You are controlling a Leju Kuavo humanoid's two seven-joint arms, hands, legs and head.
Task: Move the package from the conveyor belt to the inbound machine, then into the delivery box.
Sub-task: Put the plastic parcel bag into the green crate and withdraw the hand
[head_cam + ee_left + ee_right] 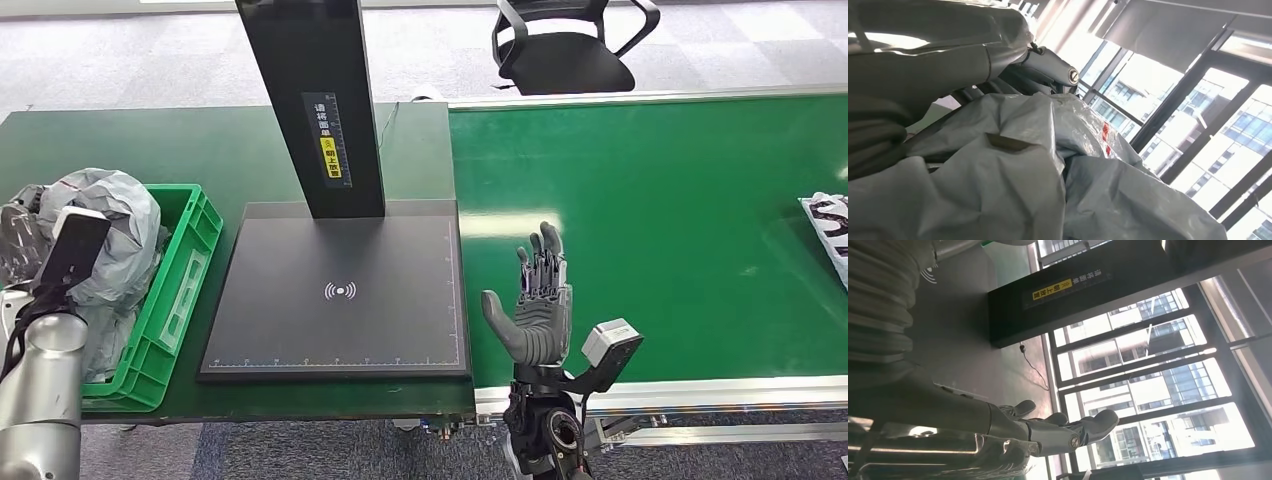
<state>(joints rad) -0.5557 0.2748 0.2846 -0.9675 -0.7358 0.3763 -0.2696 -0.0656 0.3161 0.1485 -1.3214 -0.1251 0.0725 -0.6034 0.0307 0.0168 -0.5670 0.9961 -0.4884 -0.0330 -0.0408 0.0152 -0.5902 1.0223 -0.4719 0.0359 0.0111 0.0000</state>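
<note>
Beside the green conveyor belt point(650, 230), black inbound machine point(340, 290) on dark table point(120, 150).

I count one green crate point(190, 262), one scanner pad point(340, 300), one office chair point(565, 45), two grey bags point(105, 215)

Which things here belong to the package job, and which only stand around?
Part of the job:
- crumpled grey plastic package
- green plastic delivery crate
- flat black inbound scanning machine
- green conveyor belt
- striped black-and-white package at the belt's edge
- left hand
- right hand

Just around:
- black office chair
</note>
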